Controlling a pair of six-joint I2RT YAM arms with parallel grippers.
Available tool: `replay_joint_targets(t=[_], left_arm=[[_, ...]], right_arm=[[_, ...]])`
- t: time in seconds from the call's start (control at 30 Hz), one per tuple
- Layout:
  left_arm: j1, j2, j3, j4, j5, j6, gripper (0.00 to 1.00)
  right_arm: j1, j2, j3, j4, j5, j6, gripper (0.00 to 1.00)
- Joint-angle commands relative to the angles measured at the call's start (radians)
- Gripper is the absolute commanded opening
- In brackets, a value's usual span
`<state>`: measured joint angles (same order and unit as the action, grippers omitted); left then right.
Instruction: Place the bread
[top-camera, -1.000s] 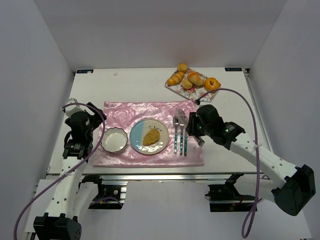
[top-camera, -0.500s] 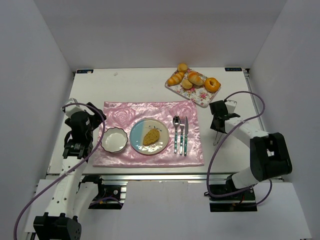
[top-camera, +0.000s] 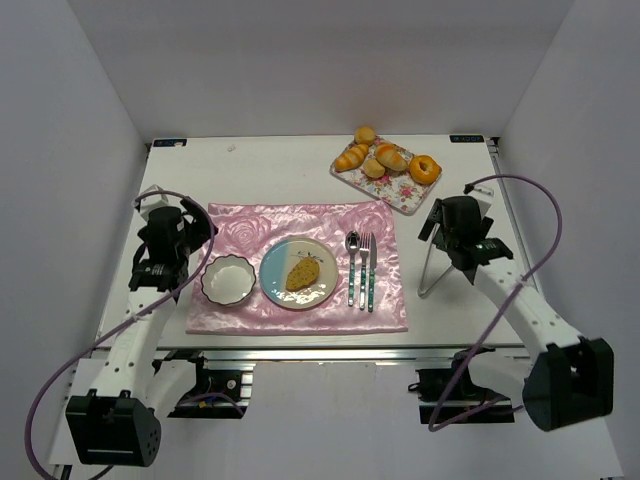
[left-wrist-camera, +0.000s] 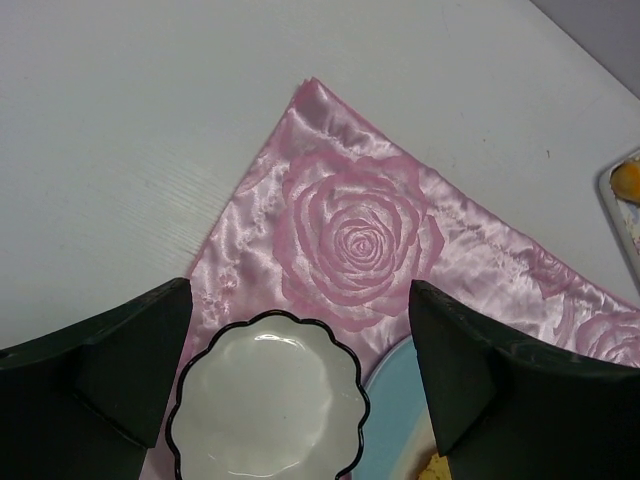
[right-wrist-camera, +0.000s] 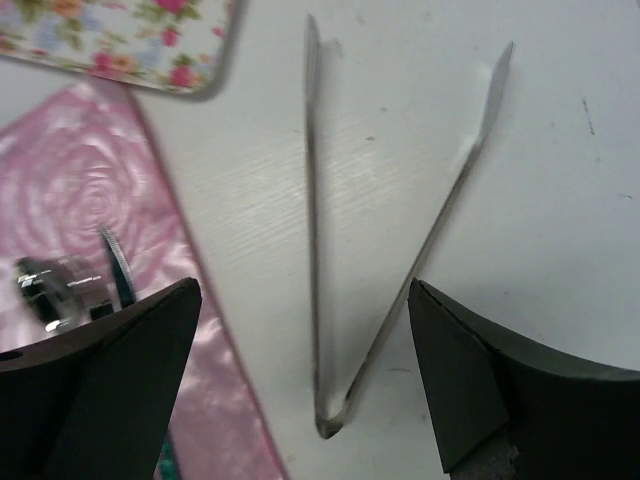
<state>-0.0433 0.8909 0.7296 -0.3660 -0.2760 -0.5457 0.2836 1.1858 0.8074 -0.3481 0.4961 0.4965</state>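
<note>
The bread (top-camera: 303, 272), a golden-yellow slice, lies on the blue and cream plate (top-camera: 283, 290) in the middle of the pink mat (top-camera: 300, 225). Only a corner of the bread (left-wrist-camera: 436, 470) shows in the left wrist view. My right gripper (top-camera: 452, 240) hangs open over bare table to the right of the mat, above a pair of metal tongs (top-camera: 428, 275). In the right wrist view my right gripper (right-wrist-camera: 305, 290) holds nothing, and the tongs (right-wrist-camera: 312, 250) lie spread in a V below it. My left gripper (left-wrist-camera: 300, 290) stands open above the mat near the white bowl (left-wrist-camera: 265, 400).
A floral tray (top-camera: 404, 195) at the back right carries rolls and an orange donut (top-camera: 425, 168). A spoon (top-camera: 352, 268) and fork (top-camera: 369, 270) lie on the mat right of the plate. The white bowl (top-camera: 228, 279) sits left of the plate.
My right arm swung from the cutlery out to the right of the mat, opened its jaws and let go of the tongs, which now lie on the table. The left arm shifted slightly.
</note>
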Motion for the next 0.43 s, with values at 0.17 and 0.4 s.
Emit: replay_joint_targets(t=[0.17, 0.4], left_arm=[[-0.016, 0.068, 0.062, 0.025, 0.222, 0.047, 0.98], [-0.058, 0.023, 0.056, 0.033, 0.227, 0.053, 0.98]], right_arm=[[-0.001, -0.3, -0.053, 0.061, -0.212, -0.036, 0.89], [-0.001, -0.482, -0.126, 0.106, -0.292, -0.035, 0.89]])
